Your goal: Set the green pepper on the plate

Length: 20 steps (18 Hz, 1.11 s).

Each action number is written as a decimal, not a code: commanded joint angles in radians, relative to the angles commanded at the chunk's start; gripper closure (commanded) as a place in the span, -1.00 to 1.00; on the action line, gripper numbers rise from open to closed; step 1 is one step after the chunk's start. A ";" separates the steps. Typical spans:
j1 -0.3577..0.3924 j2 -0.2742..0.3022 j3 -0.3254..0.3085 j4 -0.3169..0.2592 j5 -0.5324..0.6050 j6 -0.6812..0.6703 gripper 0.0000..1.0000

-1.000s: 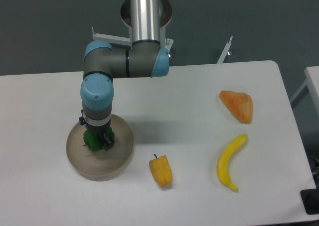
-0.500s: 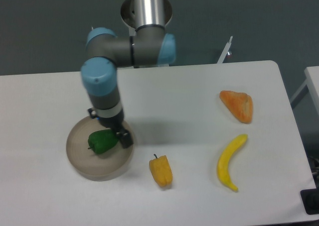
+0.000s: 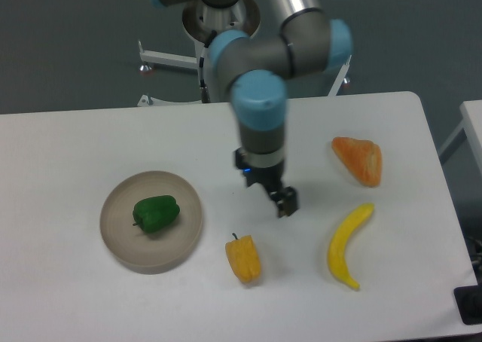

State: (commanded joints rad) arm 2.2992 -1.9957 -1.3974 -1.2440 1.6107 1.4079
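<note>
The small glossy dark-green bell pepper (image 3: 156, 213) lies on its side in the middle of the round, shallow beige-grey plate (image 3: 121, 240), which sits on the white bench (image 3: 75, 146) in the lower left of the frame; its short stem points toward the left edge of the picture. The claw (image 3: 280, 200) is well apart from both, above the bench near the centre of the frame, hanging from the grey and light-blue arm (image 3: 260, 101) that reaches down from the top of the picture. The claw carries nothing, and only a dark fingertip shows at its lower right end, so whether its jaws are parted or together cannot be told from this view. Below the claw and a little to its left, on the bench, rests a yellow-orange pepper with a dark stem (image 3: 243, 258), just beside the plate's right rim but not touching it. To the right of the claw, a curved yellow banana (image 3: 348, 245) lies in the lower right of the frame, and above the banana, toward the right edge, sits an orange, roughly triangular wedge-shaped item (image 3: 360, 160). The banana and the orange wedge are near each other without touching.
</note>
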 joint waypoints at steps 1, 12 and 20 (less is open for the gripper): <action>0.005 0.000 -0.002 0.000 0.002 0.017 -1.00; 0.048 0.003 -0.040 0.000 -0.011 0.108 -1.00; 0.049 0.005 -0.041 0.000 -0.015 0.106 -1.00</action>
State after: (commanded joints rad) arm 2.3485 -1.9911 -1.4389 -1.2441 1.5953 1.5141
